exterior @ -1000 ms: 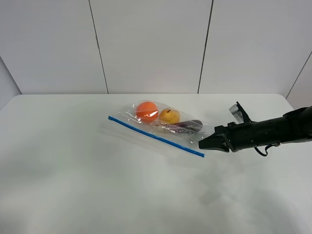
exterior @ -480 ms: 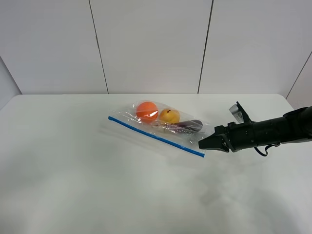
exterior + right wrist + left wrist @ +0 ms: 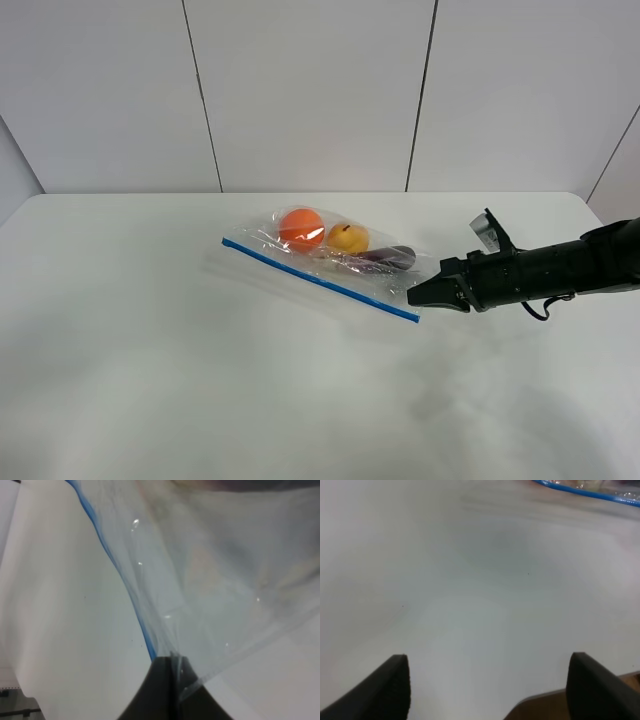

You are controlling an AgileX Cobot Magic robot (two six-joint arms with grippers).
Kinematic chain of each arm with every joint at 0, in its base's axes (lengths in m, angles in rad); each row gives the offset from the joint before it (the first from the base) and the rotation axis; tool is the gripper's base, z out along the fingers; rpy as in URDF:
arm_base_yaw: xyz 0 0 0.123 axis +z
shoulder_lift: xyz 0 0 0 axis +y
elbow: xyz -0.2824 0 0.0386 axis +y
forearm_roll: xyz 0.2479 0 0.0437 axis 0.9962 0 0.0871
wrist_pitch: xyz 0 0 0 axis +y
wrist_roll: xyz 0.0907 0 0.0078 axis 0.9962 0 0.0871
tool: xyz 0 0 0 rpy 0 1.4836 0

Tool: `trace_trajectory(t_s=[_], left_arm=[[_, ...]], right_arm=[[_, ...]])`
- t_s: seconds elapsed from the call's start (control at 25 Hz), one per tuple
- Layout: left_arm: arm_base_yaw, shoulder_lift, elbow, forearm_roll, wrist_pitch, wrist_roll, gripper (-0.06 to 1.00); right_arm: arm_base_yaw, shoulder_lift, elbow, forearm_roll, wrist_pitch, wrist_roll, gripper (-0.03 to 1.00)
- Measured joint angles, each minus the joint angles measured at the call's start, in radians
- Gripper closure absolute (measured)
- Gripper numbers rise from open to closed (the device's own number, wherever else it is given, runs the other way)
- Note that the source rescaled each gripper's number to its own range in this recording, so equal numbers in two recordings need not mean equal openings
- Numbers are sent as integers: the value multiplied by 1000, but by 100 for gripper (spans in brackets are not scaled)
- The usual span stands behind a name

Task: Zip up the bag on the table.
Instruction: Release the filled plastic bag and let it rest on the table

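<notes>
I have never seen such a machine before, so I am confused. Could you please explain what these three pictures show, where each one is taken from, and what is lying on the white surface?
This is a robot with two arms, each ending in a gripper. One picture comes from a camera mounted high, looking down at the white table. There lies the bag, clear plastic with a blue zipper strip; inside are an orange fruit, a yellow fruit and something dark purple.

The other two pictures come from cameras on the wrists. The right gripper is shut on the bag's corner, at the end of the blue strip; its wrist view shows this close up. The left gripper is open above bare table, holding nothing.
</notes>
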Motion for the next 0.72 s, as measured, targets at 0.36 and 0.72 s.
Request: trace_trajectory(t_s=[0.36, 0.72], left_arm=[[0, 0, 0, 0, 0, 0, -5], [0, 0, 0, 0, 0, 0, -5]], right_arm=[[0, 0, 0, -17, 0, -8, 76], [0, 0, 0, -26, -10, -8, 10]])
